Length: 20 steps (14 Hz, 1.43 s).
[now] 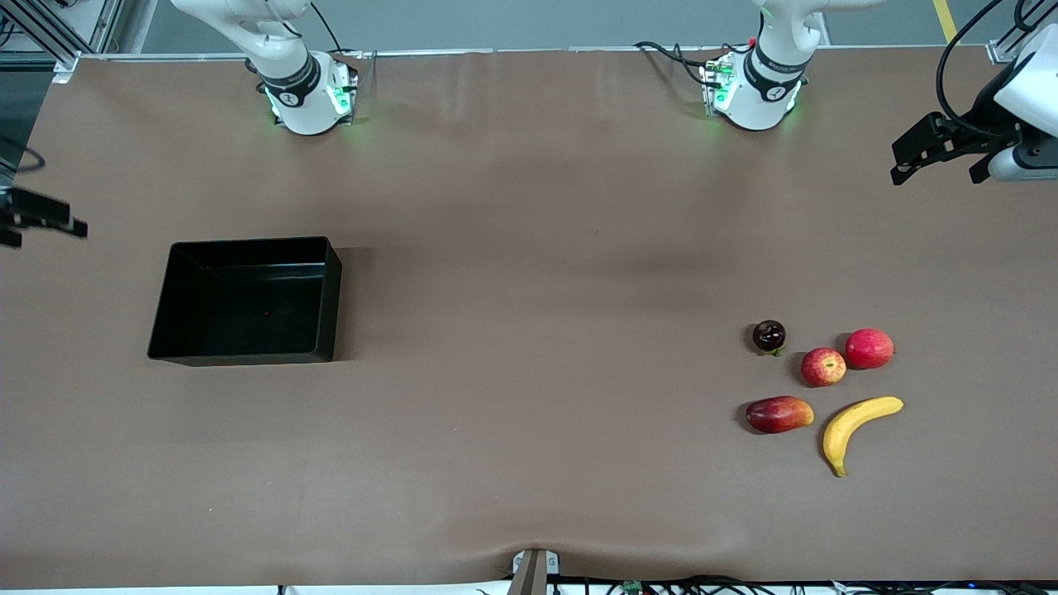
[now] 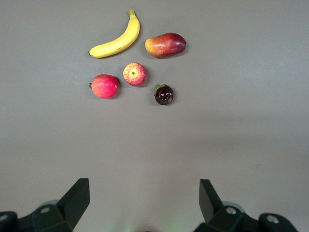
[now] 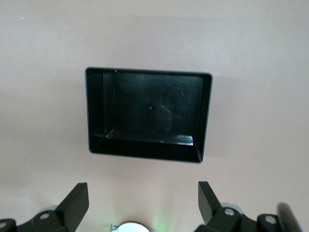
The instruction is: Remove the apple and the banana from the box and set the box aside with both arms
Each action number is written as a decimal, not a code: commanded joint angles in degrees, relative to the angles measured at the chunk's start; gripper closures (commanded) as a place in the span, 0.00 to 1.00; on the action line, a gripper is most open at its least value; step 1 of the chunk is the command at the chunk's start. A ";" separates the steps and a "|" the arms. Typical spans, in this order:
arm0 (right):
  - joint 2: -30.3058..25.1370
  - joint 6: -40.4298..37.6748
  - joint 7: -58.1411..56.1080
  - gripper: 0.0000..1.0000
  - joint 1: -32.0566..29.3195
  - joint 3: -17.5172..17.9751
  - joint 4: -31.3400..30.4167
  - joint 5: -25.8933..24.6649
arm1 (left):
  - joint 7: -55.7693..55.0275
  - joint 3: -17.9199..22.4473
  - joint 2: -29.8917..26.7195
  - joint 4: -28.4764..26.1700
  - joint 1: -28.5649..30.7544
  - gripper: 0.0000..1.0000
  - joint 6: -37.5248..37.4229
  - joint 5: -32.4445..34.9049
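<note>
The yellow banana (image 1: 855, 421) and the small streaked red apple (image 1: 823, 367) lie among other fruit toward the left arm's end of the table. The left wrist view also shows the banana (image 2: 116, 41) and the apple (image 2: 134, 74). The black box (image 1: 248, 243) stands empty toward the right arm's end, and it also shows in the right wrist view (image 3: 206, 116). My left gripper (image 1: 936, 172) is open and empty, up over bare table at its own end (image 2: 145, 198). My right gripper (image 1: 37, 230) is open and empty, up over the table's edge at its own end (image 3: 144, 198).
A plain pink-red fruit (image 1: 869, 348), a red-and-yellow mango (image 1: 779, 414) and a small dark fruit with a green stem (image 1: 769, 335) lie close around the apple and banana. The two arm bases (image 1: 310, 95) (image 1: 756, 91) stand farthest from the front camera.
</note>
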 commanded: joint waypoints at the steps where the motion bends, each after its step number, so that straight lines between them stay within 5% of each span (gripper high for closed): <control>1: -6.68 0.65 1.17 0.00 0.50 0.12 -6.43 -3.92 | -0.48 0.20 -0.17 0.57 -0.22 0.00 -0.61 0.10; 5: -11.17 1.88 1.43 0.00 1.55 0.56 -9.95 -5.08 | -0.48 0.12 -0.25 0.57 -0.22 0.00 -0.61 0.10; 20: -10.12 7.77 6.27 0.00 3.40 2.84 -7.50 -4.11 | 0.05 0.20 0.45 2.76 -0.22 0.00 -1.57 0.19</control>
